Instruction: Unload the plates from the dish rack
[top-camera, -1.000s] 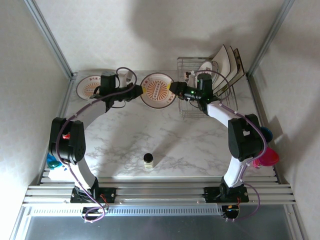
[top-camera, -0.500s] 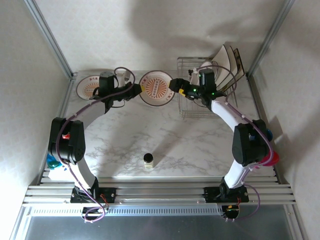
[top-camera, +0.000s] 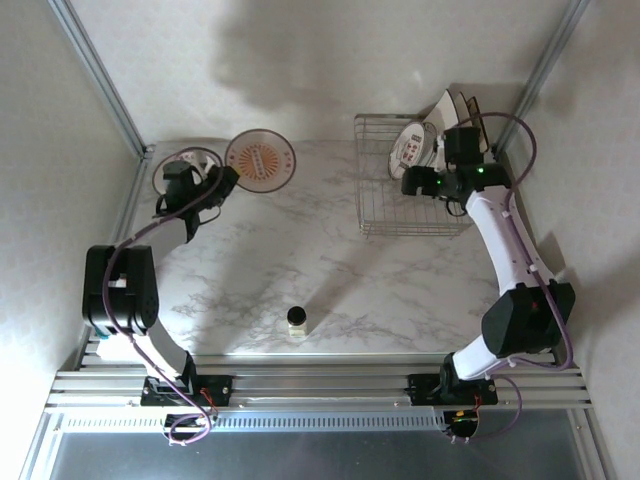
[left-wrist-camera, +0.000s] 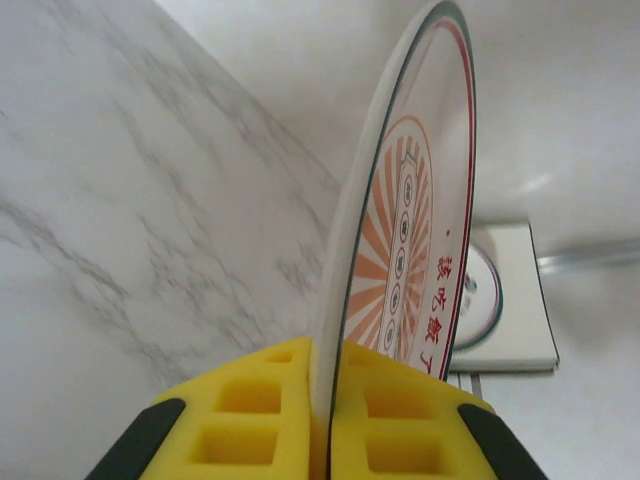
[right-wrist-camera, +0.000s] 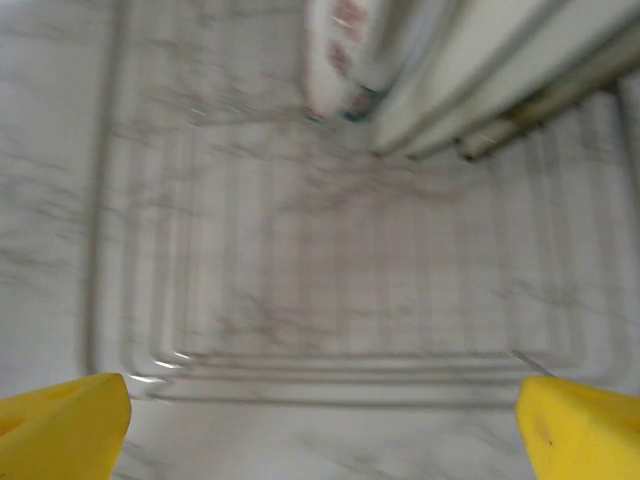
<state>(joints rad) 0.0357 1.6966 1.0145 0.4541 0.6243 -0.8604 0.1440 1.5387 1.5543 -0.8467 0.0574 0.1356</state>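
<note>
My left gripper (top-camera: 222, 180) is shut on the rim of a small round plate (top-camera: 260, 160) with an orange sunburst back, held up at the table's far left. In the left wrist view the held plate (left-wrist-camera: 400, 230) stands edge-on, pinched between the yellow pads (left-wrist-camera: 260, 410). Another round plate (top-camera: 185, 165) stands upright behind it. My right gripper (top-camera: 410, 182) hangs open over the wire dish rack (top-camera: 385, 215), with nothing between its fingertips (right-wrist-camera: 60, 420). A round plate (top-camera: 412, 148) and the square cream plates (top-camera: 455, 115) stand in the rack's far right part.
A small dark-capped jar (top-camera: 297, 320) stands near the table's front edge. Slanted metal posts (top-camera: 100, 75) and white walls close in the sides and back. The right wrist view of the rack wires (right-wrist-camera: 330, 360) is blurred.
The right gripper opened off the round plate and drew back right over the rack. The left arm swung left, carrying the plate from the table's middle to the far left.
</note>
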